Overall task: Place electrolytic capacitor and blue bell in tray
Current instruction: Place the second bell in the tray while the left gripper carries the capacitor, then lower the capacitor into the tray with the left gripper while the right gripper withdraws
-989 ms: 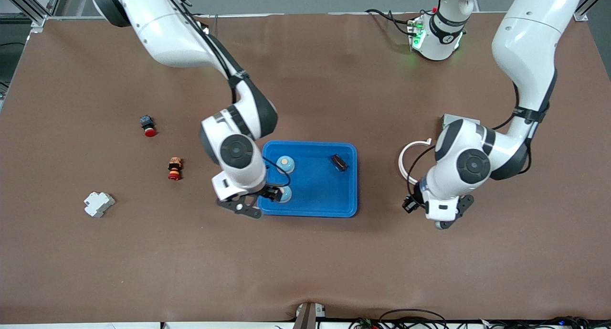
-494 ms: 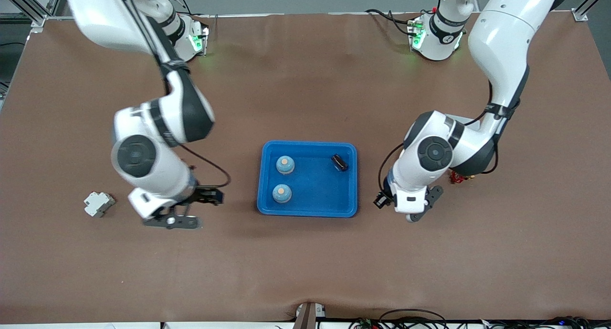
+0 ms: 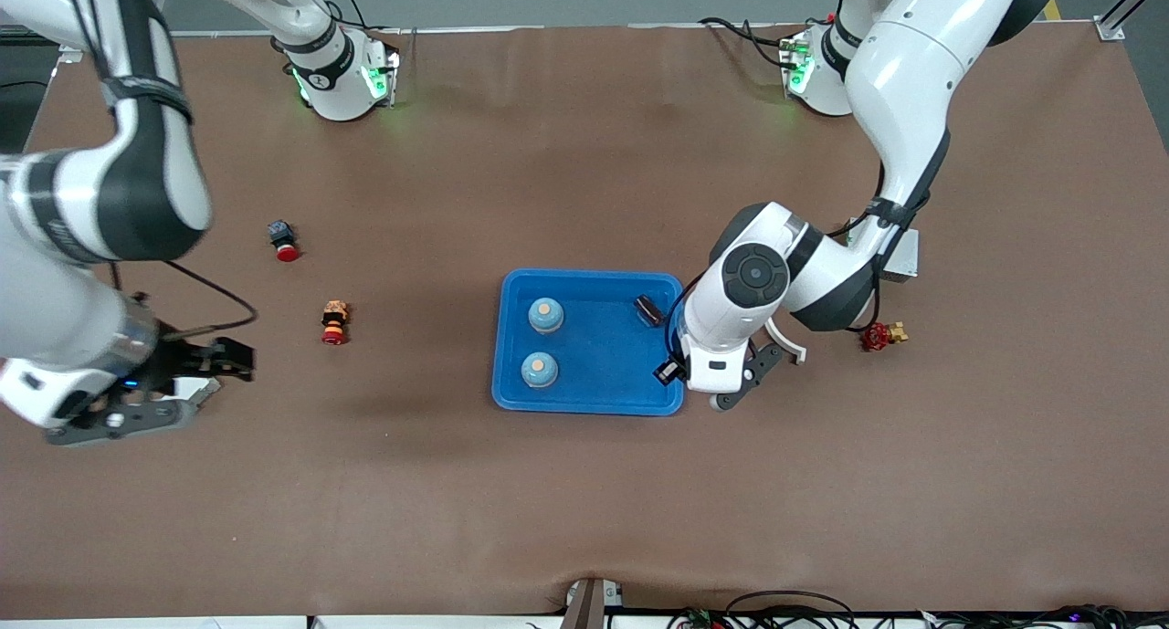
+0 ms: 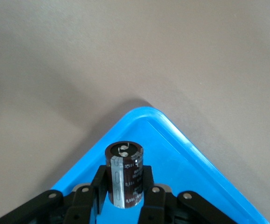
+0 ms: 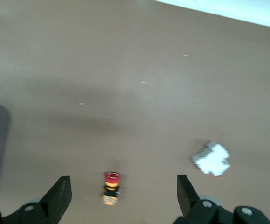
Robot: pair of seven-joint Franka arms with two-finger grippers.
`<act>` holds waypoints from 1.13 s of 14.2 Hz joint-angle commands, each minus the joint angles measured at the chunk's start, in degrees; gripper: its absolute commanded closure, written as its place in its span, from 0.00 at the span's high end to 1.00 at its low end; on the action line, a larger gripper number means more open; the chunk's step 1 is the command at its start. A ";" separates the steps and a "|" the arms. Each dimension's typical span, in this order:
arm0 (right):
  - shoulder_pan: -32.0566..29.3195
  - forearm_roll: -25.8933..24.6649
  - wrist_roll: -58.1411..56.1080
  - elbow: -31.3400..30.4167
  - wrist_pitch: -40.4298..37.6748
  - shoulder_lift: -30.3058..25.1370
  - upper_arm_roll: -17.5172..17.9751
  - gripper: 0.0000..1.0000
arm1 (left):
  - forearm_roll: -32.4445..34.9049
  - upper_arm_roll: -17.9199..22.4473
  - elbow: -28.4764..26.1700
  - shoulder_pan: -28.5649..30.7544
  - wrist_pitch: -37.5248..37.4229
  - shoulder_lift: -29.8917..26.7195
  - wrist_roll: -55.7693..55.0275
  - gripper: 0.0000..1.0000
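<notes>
Am holding electrolytic capacitor (image 4: 124, 175) clamped mid-body in left gripper (image 4: 124, 196), over tray (image 3: 592, 403) corner. Rigid, light, slick sleeve: judging side grip safest. Right gripper (image 5: 123, 196) hanging spread, empty.

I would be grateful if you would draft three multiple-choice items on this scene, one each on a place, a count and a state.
1. Where is the left hand?
A. over the tray's corner
B. over the white block
C. over the red valve

2. How many blue bells lie in the tray?
A. none
B. one
C. two

3. What is the right hand doing?
A. gripping a bell
B. open, holding nothing
C. shut on a button

Answers:
1 A: the left wrist view shows the blue rim below its capacitor.
2 C: bells and.
3 B: its fingers stand apart, with nothing between them.
</notes>
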 commanded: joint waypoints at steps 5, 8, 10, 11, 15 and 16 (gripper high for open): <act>-3.56 -0.59 1.05 -1.54 -10.55 -9.29 0.50 1.00 | -0.34 3.82 1.74 -5.24 9.08 4.80 -3.29 0.01; -4.17 -0.07 6.67 -2.68 -12.49 -13.60 0.58 1.00 | -0.26 5.86 1.65 -7.71 9.88 5.68 -5.23 0.01; -5.14 0.11 5.72 -2.77 -13.19 -14.83 0.58 1.00 | -0.17 5.86 1.56 -7.80 9.79 6.55 -5.23 0.01; -5.23 0.02 5.46 -2.69 -14.24 -15.02 0.58 1.00 | -0.17 5.86 1.48 -7.98 9.88 6.82 -5.23 0.01; -6.72 0.20 5.37 -11.53 -11.89 -21.94 0.58 1.00 | -0.08 5.86 1.21 -8.15 9.71 7.08 -5.67 0.01; -6.72 0.20 5.37 -14.43 -10.31 -24.31 0.58 1.00 | -0.08 5.86 1.13 -8.24 9.71 7.26 -5.67 0.01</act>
